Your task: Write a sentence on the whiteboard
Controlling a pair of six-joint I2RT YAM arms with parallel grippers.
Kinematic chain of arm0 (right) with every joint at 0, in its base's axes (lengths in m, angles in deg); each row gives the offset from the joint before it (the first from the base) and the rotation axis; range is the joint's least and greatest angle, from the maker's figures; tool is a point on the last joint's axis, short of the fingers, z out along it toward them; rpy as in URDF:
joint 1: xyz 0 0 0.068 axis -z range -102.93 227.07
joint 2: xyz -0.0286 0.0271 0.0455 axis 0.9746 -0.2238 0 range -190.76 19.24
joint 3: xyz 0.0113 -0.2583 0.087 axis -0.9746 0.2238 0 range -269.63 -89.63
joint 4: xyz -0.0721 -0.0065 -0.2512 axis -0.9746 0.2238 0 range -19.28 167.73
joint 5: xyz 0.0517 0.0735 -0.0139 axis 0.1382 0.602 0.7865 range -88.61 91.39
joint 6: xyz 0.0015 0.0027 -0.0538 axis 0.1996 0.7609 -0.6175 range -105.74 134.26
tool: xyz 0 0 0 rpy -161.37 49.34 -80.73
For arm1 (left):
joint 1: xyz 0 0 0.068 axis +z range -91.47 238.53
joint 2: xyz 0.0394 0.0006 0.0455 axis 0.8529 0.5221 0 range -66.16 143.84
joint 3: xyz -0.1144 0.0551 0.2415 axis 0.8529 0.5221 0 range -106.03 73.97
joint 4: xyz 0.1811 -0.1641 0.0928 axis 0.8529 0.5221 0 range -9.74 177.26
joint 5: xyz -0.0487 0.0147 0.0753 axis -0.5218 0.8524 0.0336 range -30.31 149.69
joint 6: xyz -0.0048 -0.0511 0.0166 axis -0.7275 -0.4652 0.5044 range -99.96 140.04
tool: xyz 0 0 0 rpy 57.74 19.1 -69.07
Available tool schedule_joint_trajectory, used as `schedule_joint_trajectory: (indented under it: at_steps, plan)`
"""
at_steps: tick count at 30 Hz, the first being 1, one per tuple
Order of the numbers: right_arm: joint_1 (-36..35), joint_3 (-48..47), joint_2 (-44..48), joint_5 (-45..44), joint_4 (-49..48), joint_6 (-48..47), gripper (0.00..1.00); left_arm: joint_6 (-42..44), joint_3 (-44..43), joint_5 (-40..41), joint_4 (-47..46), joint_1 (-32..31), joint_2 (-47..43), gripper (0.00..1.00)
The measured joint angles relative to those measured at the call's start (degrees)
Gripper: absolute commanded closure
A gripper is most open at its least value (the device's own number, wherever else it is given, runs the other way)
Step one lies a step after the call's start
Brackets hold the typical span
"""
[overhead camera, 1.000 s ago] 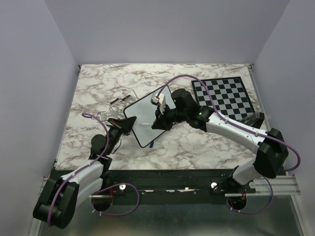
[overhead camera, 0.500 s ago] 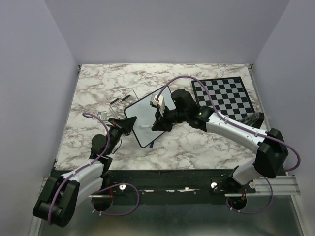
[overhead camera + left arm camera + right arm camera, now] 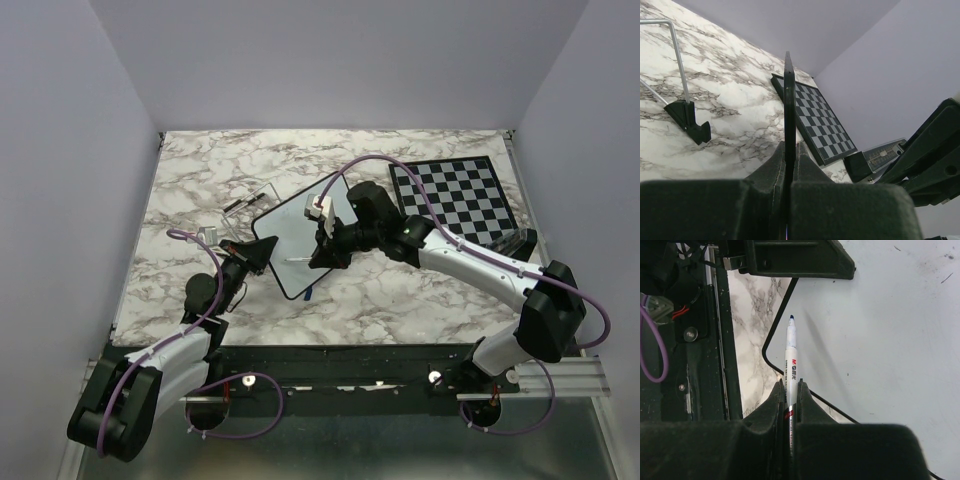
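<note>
Surface: you have a marble-patterned table [image 3: 400,300] under the whiteboard [image 3: 290,235], with plain pale lilac walls closing in three sides.
Whiteboard: glossy white with a thin black frame, held up over mid-table and turned corner-on to the arm bases.
Chessboard [image 3: 455,195]: to the whiteboard's right and a little further back, near but apart.
Wire stand [image 3: 690,122]: behind the whiteboard's left side, on the marble.
Left arm: stretched forward to the whiteboard's left corner. The left gripper [image 3: 262,252] is clamped on the frame there — the wrist view shows the board edge-on between the fingers.
Right arm: arcs in from the whiteboard's right. The right gripper [image 3: 325,250] is closed on a marker [image 3: 791,355].
Marker tip: blue, over the white face just inside the whiteboard's rounded corner — it may be touching, but the view does not settle that.
</note>
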Motion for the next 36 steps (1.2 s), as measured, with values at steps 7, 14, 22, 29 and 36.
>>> schedule_joint_trajectory:
  at_steps: [7,14,22,29,36]
  plan:
    - [0.0,-0.02,0.0,0.0,0.26,-0.61,1.0,0.0,0.0,0.0,-0.11,-0.07,0.13,1.0]
    - [0.0,-0.04,0.0,-0.02,0.28,-0.66,0.99,-0.22,0.0,0.0,-0.87,-0.37,0.96,1.0]
    - [0.0,-0.04,0.0,0.0,0.31,-0.76,1.0,-0.57,0.0,0.0,-1.01,-0.37,1.55,1.0]
    - [0.0,-0.11,0.0,0.0,0.44,-1.11,1.0,-0.61,0.0,0.0,-1.27,-0.63,1.62,1.0]
    - [0.0,-0.24,0.0,0.02,0.48,-1.57,0.99,-0.63,0.0,0.0,-1.29,-0.74,1.66,1.0]
